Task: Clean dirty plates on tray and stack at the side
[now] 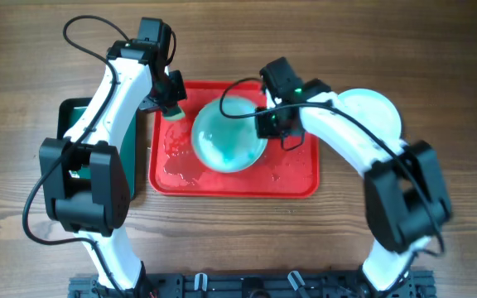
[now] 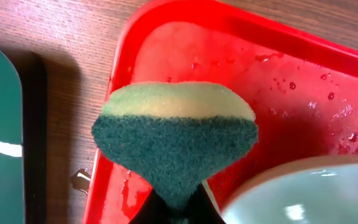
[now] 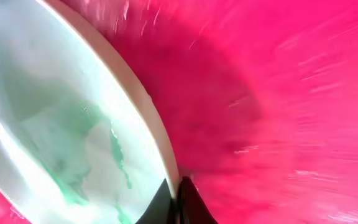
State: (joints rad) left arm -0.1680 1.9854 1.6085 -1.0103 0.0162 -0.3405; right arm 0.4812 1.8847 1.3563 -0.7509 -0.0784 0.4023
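At the far-left part of the bench, the left gripper (image 1: pixel 171 106) pinches a sponge (image 2: pixel 176 140), green face outward, hovering over the tray (image 1: pixel 296 178) at its far-left corner. The smeared plate (image 1: pixel 226 141) lies just to the sponge's right, mid-tray, so the wipe likely runs rightward from this nearer arm. The right gripper (image 1: pixel 268 122) is clamped on the plate's right rim. A second plate (image 1: pixel 375 108) sits off the tray, toward the right edge.
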